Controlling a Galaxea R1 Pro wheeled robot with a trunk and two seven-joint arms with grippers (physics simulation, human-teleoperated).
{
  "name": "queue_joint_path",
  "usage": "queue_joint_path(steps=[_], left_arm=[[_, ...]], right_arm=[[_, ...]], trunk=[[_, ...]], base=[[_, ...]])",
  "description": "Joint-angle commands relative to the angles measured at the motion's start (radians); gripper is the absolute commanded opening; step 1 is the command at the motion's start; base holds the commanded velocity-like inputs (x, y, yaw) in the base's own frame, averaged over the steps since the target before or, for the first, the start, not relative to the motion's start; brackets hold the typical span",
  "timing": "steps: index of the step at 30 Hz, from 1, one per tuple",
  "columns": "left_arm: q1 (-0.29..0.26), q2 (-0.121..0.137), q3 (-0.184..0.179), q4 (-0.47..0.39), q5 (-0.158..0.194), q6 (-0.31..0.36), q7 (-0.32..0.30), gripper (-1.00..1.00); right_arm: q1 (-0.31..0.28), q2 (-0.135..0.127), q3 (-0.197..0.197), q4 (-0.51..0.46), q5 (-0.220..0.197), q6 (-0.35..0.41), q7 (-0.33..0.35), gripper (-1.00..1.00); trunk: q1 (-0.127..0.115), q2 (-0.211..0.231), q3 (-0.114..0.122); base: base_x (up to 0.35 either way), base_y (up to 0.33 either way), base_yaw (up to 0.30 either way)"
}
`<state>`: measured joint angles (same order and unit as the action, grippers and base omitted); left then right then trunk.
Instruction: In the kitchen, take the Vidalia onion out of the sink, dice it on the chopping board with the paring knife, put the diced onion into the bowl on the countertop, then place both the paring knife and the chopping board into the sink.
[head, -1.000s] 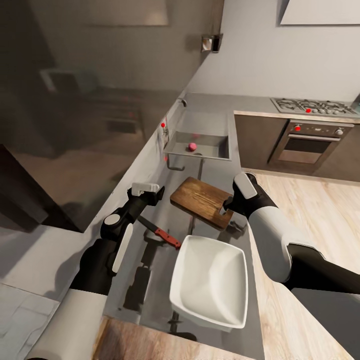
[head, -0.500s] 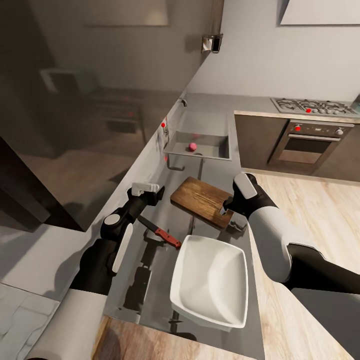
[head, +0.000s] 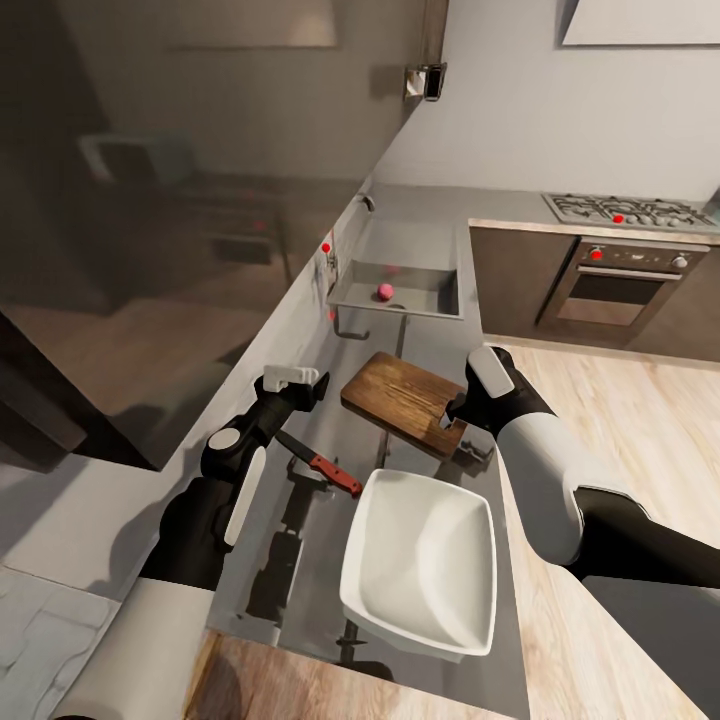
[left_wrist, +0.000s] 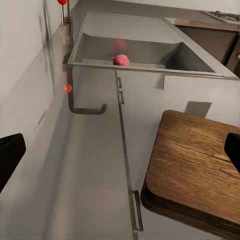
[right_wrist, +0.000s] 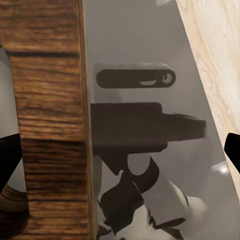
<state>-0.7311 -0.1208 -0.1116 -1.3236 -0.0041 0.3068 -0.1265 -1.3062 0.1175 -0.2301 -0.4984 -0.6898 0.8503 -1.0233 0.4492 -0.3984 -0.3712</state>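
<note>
Onion (head: 383, 292) lay undiced in sink (head: 440, 305); board (head: 400, 400), knife (head: 322, 466), bowl (head: 425, 560) waited on bench (head: 420, 340) (both tools released, empty).

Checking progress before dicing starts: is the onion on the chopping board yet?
No: the onion lies in the sink, and the chopping board is bare.

Even, diffuse rendered lighting with soft shadows. The countertop (head: 300, 520) mirrors the arms, strongest toward 6 o'clock in the head view. The dark wall panel (head: 150, 200) at 10 o'clock carries dim reflections. Wrist views are slightly soft.
</note>
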Motion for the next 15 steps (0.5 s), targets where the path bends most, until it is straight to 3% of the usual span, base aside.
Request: queue_joint_path(steps=[1, 15], left_arm=[[-0.001, 0.000, 0.001, -0.002, 0.000, 0.006, -0.004, 1.00], [-0.001, 0.000, 0.001, -0.002, 0.000, 0.006, -0.004, 1.00]], right_arm=[[-0.001, 0.001, -0.003, -0.002, -0.007, 0.004, -0.009, 1.00], [-0.001, 0.001, -0.003, -0.002, -0.007, 0.004, -0.009, 1.00]], trunk=[[0.001, -0.002, -0.002], [0.001, -0.002, -0.005]], base=[[0.000, 0.000, 0.000], [0.000, 0.000, 0.000]])
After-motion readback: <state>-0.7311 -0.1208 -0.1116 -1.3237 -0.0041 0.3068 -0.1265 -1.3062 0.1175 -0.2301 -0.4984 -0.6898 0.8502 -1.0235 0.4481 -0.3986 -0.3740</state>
